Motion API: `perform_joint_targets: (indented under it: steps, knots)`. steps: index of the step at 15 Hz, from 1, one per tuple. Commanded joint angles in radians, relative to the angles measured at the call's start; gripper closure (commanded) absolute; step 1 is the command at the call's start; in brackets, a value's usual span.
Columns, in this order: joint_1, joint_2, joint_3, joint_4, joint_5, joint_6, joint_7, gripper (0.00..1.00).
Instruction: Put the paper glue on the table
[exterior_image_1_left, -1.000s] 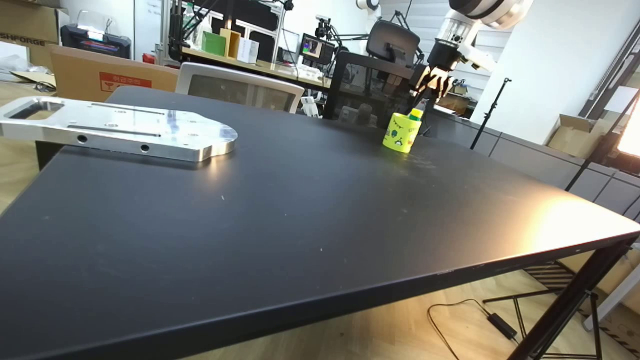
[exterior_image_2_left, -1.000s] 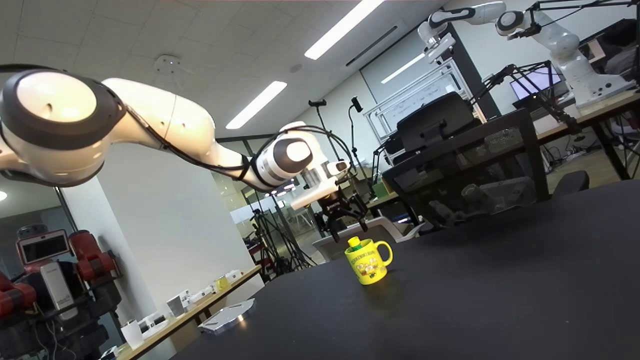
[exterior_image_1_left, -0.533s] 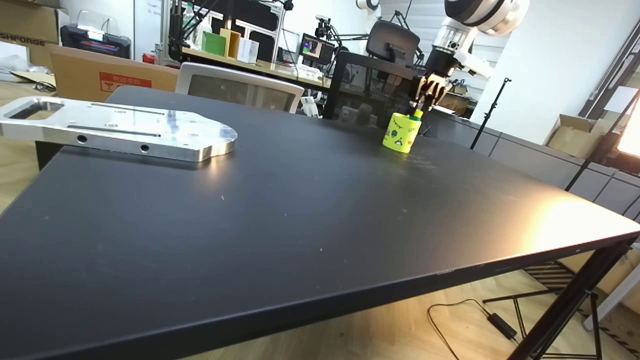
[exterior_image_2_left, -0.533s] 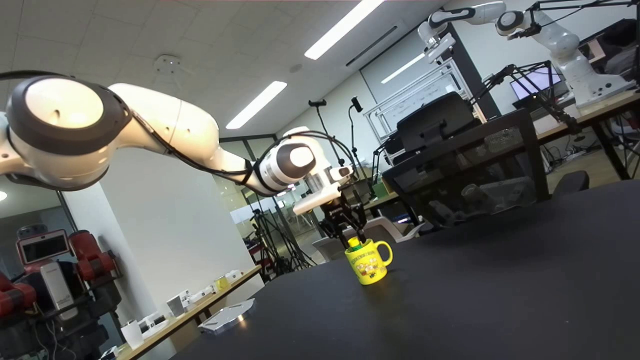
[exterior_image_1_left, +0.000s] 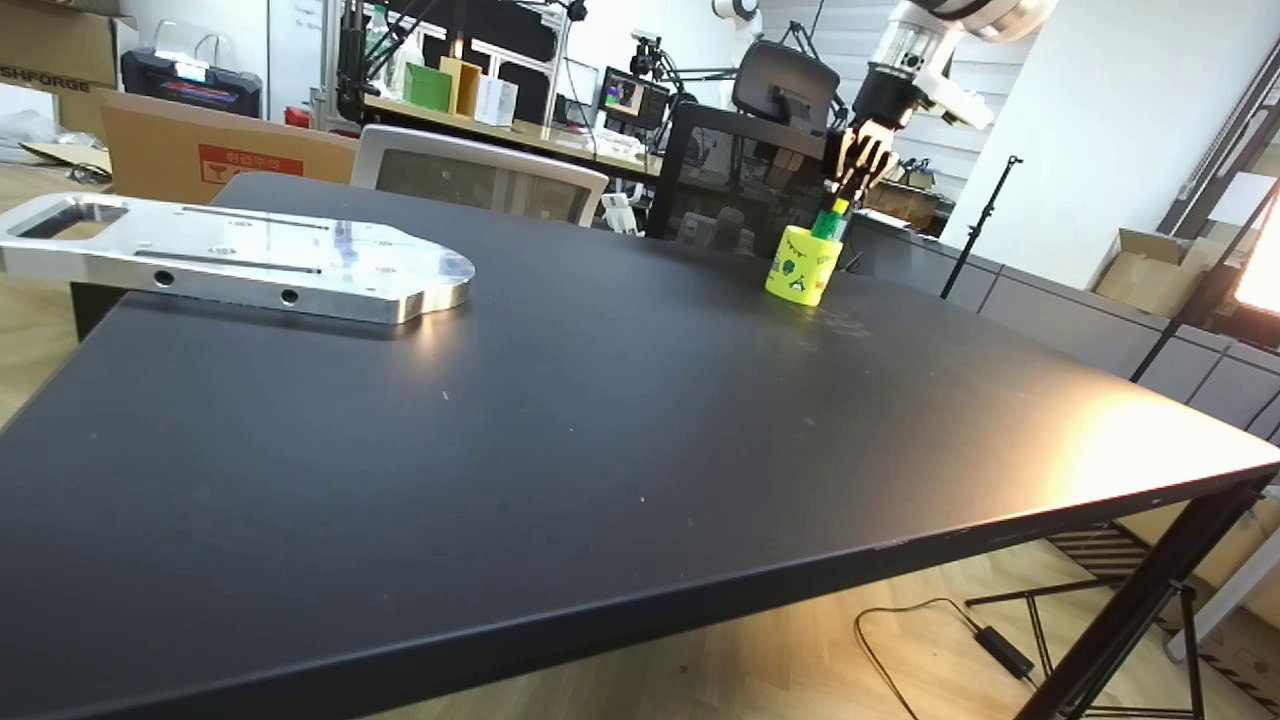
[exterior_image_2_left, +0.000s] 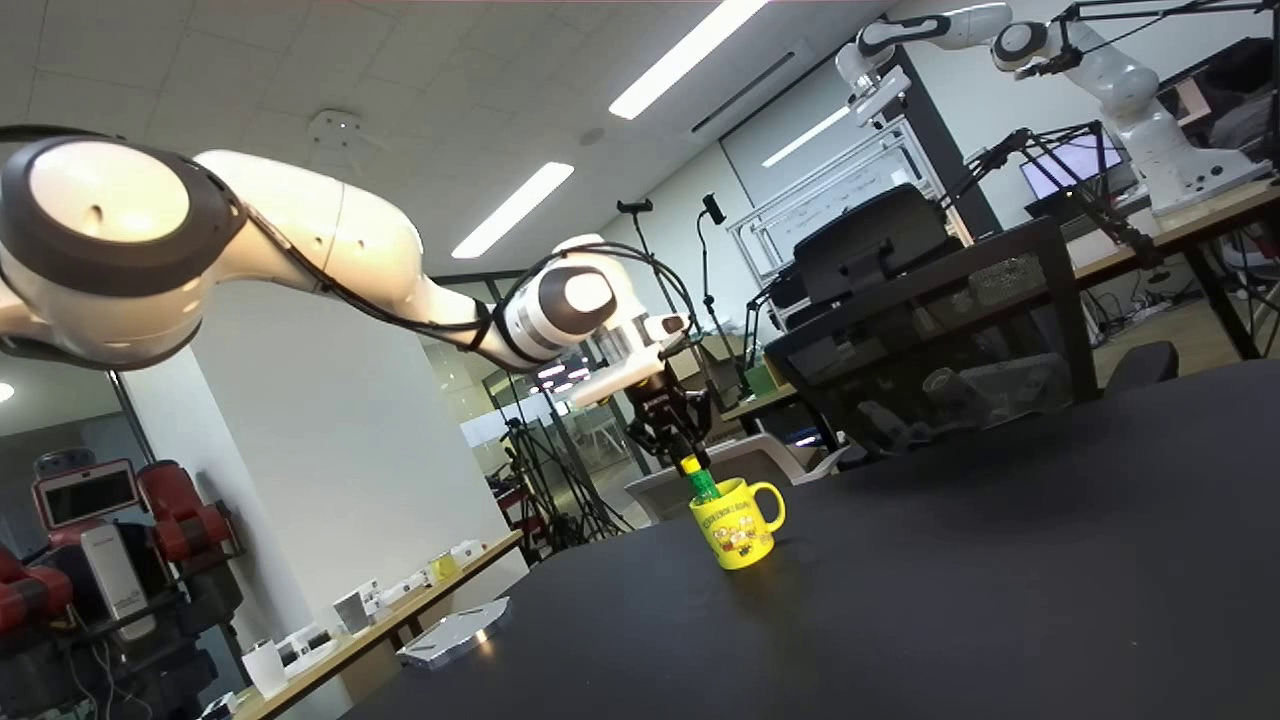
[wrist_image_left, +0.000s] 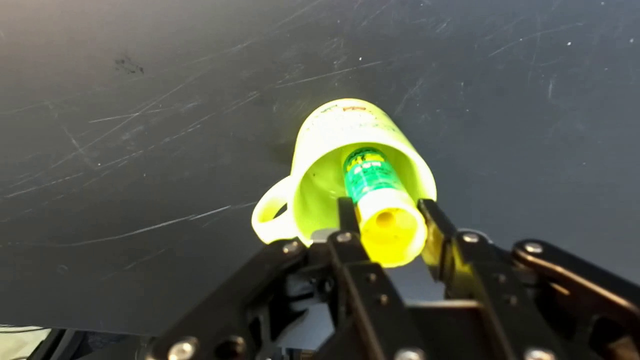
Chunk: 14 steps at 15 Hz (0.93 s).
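While my claw (wrist_image_left: 387, 212) grips one glue stick (wrist_image_left: 370, 175), its cap (wrist_image_left: 391, 234) points up | long axis tilted | lower end inside one yellow mug (wrist_image_left: 345, 124)

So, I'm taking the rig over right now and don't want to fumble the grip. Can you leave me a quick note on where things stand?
Gripper: appears closed on the glue at its yellow top end.
Glue: partly out of the mug, green body showing above the rim, lower end inside.
Mug: upright on the table.
Done: glue gripped, not yet on the table.
Left: probably lift it clear of the mug, lower it to the table, then release.
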Motion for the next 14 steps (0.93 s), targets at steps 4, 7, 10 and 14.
perform_joint_targets:
  steps: [4, 7, 10, 14]
  knots:
    - [0.013, -0.279, -0.006, -0.168, -0.027, -0.098, 0.021, 0.91]
    - [0.015, -0.43, -0.013, -0.326, -0.046, -0.106, 0.019, 0.91]
    - [0.016, -0.543, -0.016, -0.477, -0.054, -0.072, 0.019, 0.91]
    - [0.025, -0.644, -0.017, -0.694, -0.062, -0.015, 0.02, 0.91]
